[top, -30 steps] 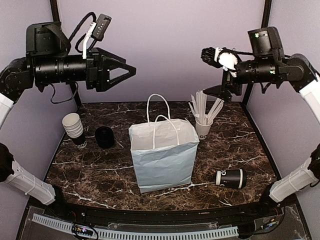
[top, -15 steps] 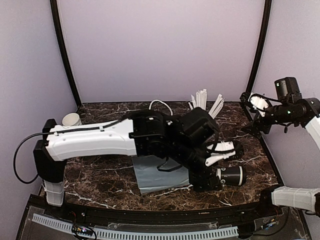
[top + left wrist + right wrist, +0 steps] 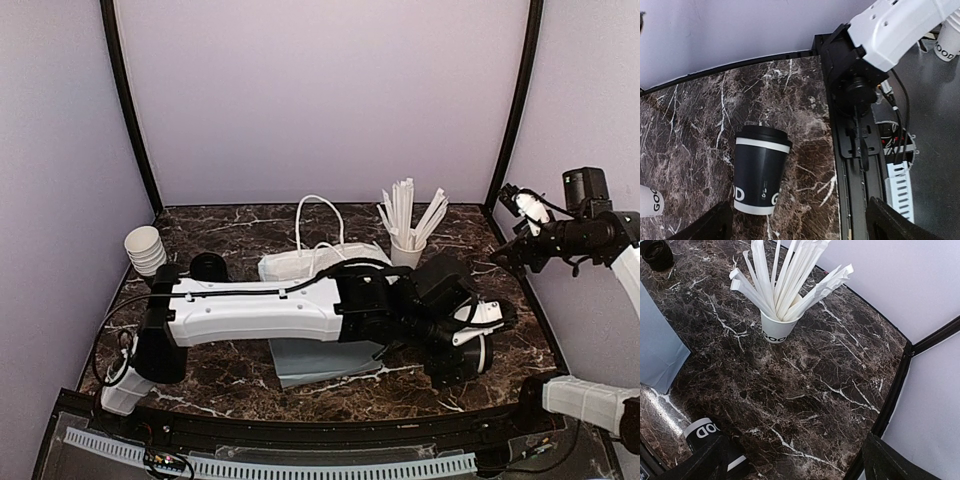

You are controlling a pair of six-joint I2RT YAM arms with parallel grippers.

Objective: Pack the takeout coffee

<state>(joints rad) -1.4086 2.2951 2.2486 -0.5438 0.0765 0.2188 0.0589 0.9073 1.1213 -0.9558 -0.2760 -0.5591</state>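
left gripper [image 3: 797, 215], jaws wide apart and holding nothing, hovers over the takeout coffee [image 3: 760, 172], which lies on its side on the marble table [image 3: 690, 120] near the front right edge, not yet grasped or packed; the white paper bag [image 3: 300, 266] hides its inside, and a white cup [image 3: 777, 331] holds wrapped sticks.

This is a robot test cell in a lab, dressed as a coffee counter. Plain lavender walls [image 3: 320, 100] close the left, far and right sides, joined by black posts [image 3: 128, 110]. A marble-patterned tabletop [image 3: 230, 375] has the left arm [image 3: 250, 310] and right arm [image 3: 590, 235] mounted at its near edge, beside a slotted white strip [image 3: 300, 468] and exposed wiring [image 3: 895, 145]. Café props stand about: a white paper bag [image 3: 300, 265], a stack of white cups [image 3: 146, 250] far left, a cup of wrapped sticks [image 3: 407, 240] and a takeout coffee [image 3: 761, 172] near right.
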